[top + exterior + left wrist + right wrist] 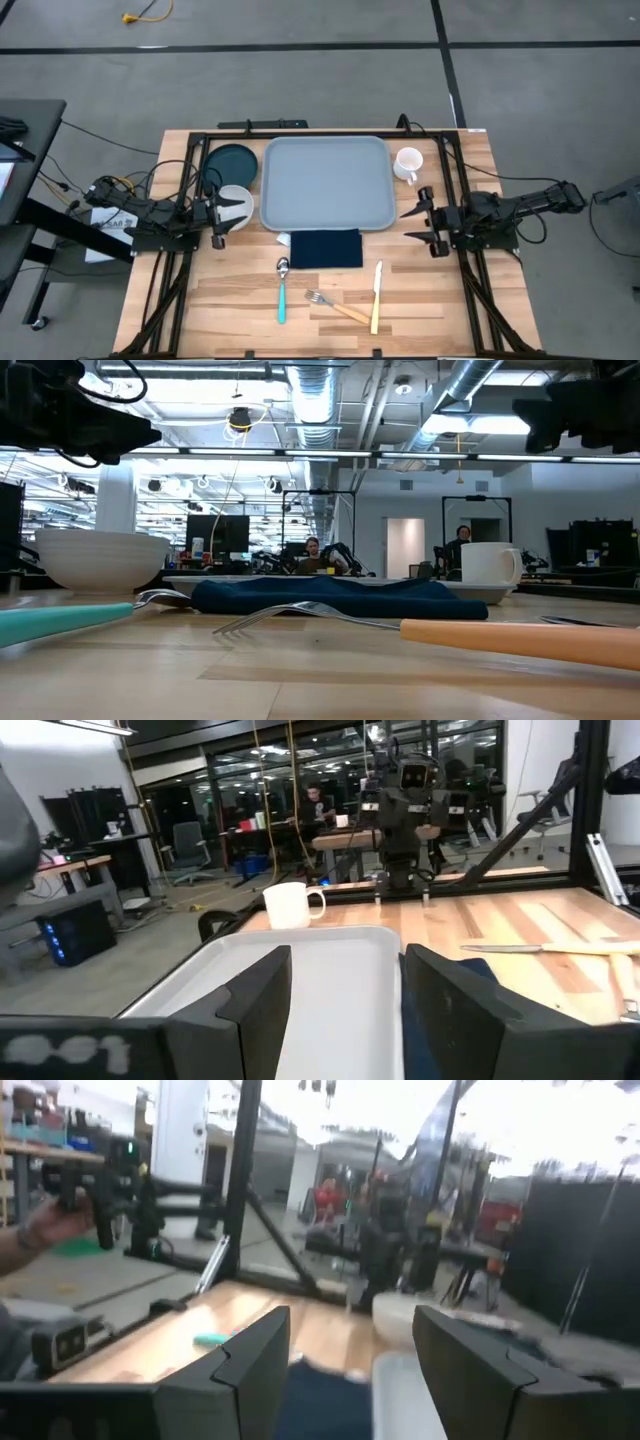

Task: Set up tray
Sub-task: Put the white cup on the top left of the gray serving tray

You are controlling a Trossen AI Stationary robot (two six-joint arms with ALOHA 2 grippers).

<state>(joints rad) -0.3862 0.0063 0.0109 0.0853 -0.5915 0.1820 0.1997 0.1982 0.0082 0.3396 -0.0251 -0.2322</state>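
In the high view the tray point(326, 183) lies flat at the upper middle of the wooden worktop point(430, 300), with nothing on it. A round dark teal plate point(232, 161) sits just beside its left edge, and a white bowl point(236, 203) is below that plate, near the tray's lower left corner. A white mug point(408, 163) stands just off the tray's upper right corner. A dark navy napkin point(325, 248) lies directly below the tray's lower edge, close to it. Lower in the frame a teal-handled spoon point(282, 290), a fork point(337, 306) and a knife point(376, 296) lie side by side on the wood.

The left hand point(217, 211) hovers at the left of the frame beside the bowl, its fingers apart and holding nothing. The right hand point(422, 221) hovers at the right of the tray, below the mug, fingers likewise spread and empty. In the left wrist view the tray point(310, 985) fills the space between the two dark fingers point(262, 1000).
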